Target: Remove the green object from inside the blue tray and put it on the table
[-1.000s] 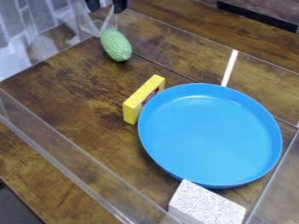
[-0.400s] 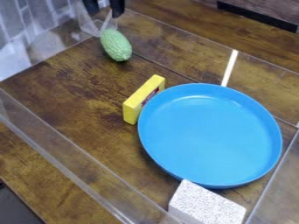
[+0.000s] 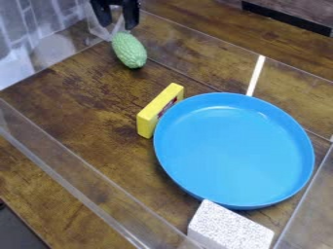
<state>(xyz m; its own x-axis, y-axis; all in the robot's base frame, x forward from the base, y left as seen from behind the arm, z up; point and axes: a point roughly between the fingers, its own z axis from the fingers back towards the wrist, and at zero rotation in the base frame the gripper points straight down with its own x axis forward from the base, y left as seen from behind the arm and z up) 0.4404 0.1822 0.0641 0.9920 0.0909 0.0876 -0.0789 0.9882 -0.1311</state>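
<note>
Green object (image 3: 128, 50) lies on the bench (image 3: 78, 126) near the far left corner, outside the blue tray (image 3: 235, 148) & well apart from it. My pincer (image 3: 113, 17) hangs just above/behind it, pointing down, fingers spread wide, nothing held. Yellow block (image 3: 159, 109) sits on edge at the tray's left rim. Speckled sponge (image 3: 229, 227) at the tray's near rim.

You were looking at a lab-style test bench: a dark wooden table (image 3: 78, 126) fenced by clear plastic walls (image 3: 53, 160), set with toy-like props, namely a blue tray (image 3: 235, 151), a yellow block (image 3: 159, 109) and a speckled sponge (image 3: 228, 229)
</note>
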